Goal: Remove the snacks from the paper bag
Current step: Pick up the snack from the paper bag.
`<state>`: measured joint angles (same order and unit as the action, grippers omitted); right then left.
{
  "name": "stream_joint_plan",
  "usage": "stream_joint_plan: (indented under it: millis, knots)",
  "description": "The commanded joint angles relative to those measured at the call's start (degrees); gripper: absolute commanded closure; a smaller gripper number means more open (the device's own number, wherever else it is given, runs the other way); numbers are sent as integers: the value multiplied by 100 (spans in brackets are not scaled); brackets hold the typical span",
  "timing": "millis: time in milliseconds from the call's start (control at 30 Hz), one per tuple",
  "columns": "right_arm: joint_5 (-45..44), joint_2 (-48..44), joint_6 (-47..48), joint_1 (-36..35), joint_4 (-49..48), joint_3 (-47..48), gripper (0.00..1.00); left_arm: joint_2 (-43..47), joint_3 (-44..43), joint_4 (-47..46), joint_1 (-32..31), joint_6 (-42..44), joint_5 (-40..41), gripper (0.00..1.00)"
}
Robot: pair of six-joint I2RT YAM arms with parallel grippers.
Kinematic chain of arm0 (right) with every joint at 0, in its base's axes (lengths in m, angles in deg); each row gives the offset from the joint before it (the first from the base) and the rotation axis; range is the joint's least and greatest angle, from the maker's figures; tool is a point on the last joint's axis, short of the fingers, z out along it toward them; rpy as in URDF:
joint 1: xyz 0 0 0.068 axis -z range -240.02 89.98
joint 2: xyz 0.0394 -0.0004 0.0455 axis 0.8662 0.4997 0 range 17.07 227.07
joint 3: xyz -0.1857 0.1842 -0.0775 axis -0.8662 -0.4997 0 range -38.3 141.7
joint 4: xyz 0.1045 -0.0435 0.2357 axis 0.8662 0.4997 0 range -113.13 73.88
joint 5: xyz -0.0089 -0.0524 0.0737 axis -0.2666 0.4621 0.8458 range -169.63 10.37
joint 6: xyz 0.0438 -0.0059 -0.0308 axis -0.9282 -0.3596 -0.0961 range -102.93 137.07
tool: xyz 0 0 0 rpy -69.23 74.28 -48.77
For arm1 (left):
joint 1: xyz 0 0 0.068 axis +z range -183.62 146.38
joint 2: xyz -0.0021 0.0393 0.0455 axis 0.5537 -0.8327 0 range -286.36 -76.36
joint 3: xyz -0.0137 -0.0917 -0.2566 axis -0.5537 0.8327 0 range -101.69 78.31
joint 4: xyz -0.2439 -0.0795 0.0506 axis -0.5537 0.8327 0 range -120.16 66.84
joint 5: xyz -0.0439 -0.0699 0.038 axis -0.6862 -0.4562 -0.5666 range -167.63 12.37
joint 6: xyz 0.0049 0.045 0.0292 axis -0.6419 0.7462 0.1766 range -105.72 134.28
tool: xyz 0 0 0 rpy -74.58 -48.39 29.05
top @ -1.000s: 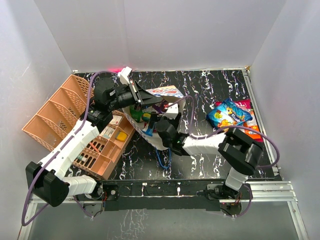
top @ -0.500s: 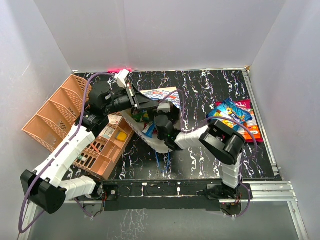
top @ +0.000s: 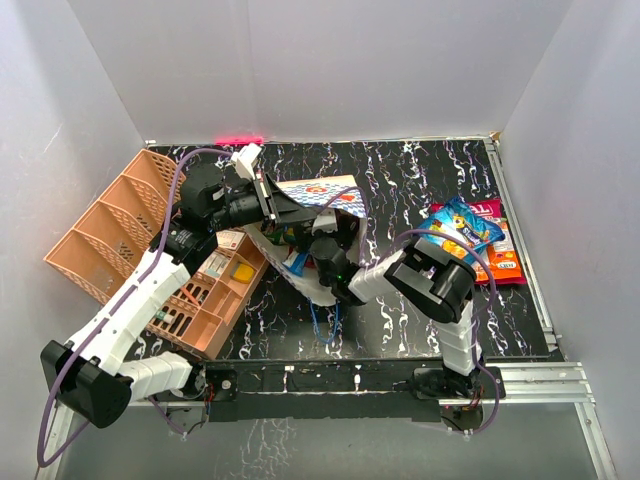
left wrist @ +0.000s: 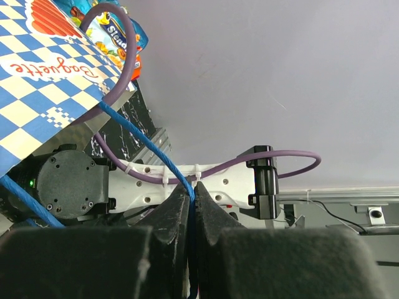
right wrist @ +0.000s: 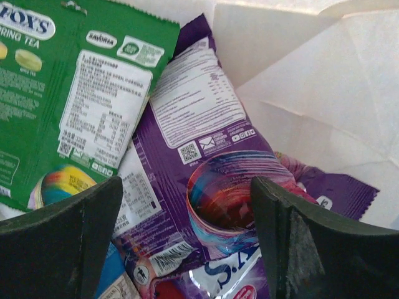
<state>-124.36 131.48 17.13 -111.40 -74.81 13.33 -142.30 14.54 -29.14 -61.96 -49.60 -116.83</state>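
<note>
The paper bag [top: 322, 190] lies tilted at mid-table, mouth toward the arms, its chequered band [left wrist: 43, 81] showing in the left wrist view. My left gripper [top: 272, 202] [left wrist: 192, 190] is shut on the bag's blue cord handle [left wrist: 142, 144] and holds the mouth up. My right gripper [top: 320, 243] [right wrist: 186, 187] is inside the bag, open, with its fingers either side of a purple snack packet [right wrist: 206, 118]. A green packet [right wrist: 93, 81] lies to its left. A blue packet [top: 458, 228] and a magenta one [top: 497, 262] lie on the table at right.
A peach latticed basket [top: 105, 230] with small items stands tilted at the left, against the left arm. The bag's white inner wall [right wrist: 312, 93] is close on the right of my right fingers. Grey walls enclose the table on three sides.
My right arm has folded leftward and pushed its gripper deeper into the bag. The left gripper has kept its hold on the handle and shifted slightly.
</note>
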Motion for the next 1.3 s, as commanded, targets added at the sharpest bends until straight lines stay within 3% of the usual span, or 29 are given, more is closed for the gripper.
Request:
stream_joint_plan:
  millis: [0,433,633,867,967,1100,1233,1267]
  knots:
    - [395,-188,-651,31,205,-308,18,77,-248,21,-23,72,-290,100]
    - [843,-818,-866,40,694,-363,92,-25,-236,-13,-23,8,-182,100]
    - [1400,-1470,-1226,31,1204,-306,92,-9,-244,93,-23,34,-61,100]
    - [3285,-2163,-2528,33,886,-727,92,-50,-188,-6,-23,4,5,100]
    - [2702,-2234,-2585,31,1077,-689,91,-118,-216,-31,-23,-1,-7,100]
    - [1200,-2080,-2587,31,1998,-394,80,-140,-258,-40,-22,3,-5,100]
    - [340,-1846,-2878,31,2457,-203,70,-181,-350,-40,-23,22,-5,100]
    - [70,-1791,-3202,31,2596,-163,63,-185,-367,-40,-23,26,-8,100]
